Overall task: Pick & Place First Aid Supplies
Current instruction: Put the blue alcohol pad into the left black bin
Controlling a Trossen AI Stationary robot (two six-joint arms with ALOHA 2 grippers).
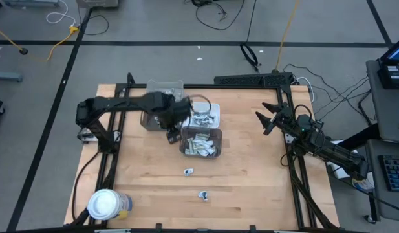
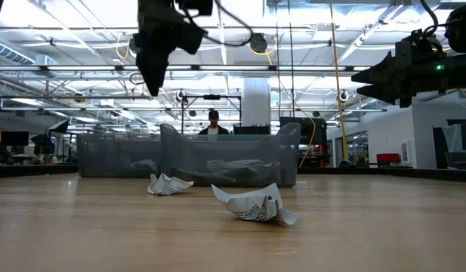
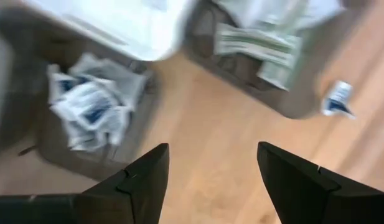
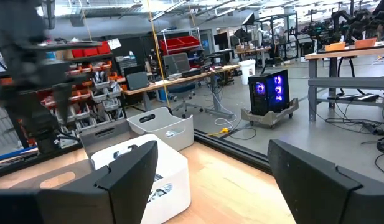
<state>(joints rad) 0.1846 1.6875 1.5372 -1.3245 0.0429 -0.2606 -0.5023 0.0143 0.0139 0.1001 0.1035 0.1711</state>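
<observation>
Left gripper [image 1: 174,134] hovers open and empty beside the bins [image 1: 200,144]; right gripper [image 1: 267,121] waits wide open, far right; 2 packets [image 1: 189,171] lie near.

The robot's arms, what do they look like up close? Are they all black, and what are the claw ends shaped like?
Both arms are dark, nearly black, jointed tubes. The left gripper ends in two flat, wedge-shaped matte fingers that taper to blunt tips. The right gripper has the same pair, and a small green light glows on its body in the low view. Black cables run along each arm.
</observation>
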